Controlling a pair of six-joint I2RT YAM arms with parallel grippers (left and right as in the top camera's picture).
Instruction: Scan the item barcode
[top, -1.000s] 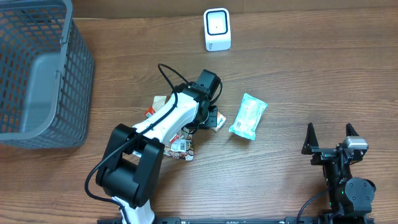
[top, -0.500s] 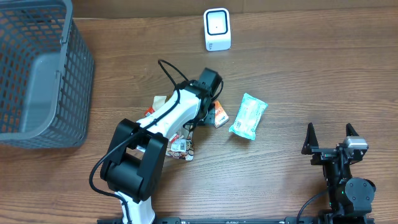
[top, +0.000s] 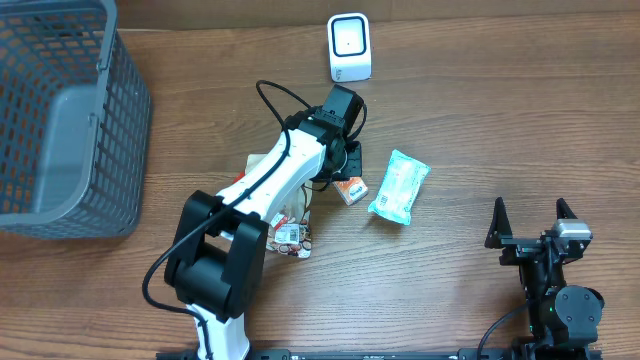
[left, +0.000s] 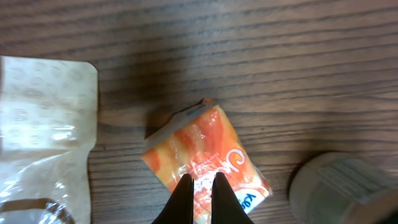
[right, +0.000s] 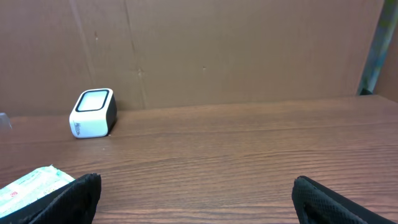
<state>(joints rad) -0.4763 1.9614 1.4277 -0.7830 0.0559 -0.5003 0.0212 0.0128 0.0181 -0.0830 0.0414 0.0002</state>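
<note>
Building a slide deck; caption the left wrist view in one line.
Closed jaws of the left gripper hover over the orange packet on the wooden table.

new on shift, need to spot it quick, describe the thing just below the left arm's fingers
Start at the white scanner at the back and come straight forward. There, on the table below the left arm's fingers, is a small squarish packet. It is orange, unlike the pale green pack to its right.

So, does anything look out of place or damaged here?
Nothing is spilled or torn. The orange packet sits askew on the table below the left gripper, and its far end looks creased. The other packets lie in a loose, overlapping heap under that arm.
</note>
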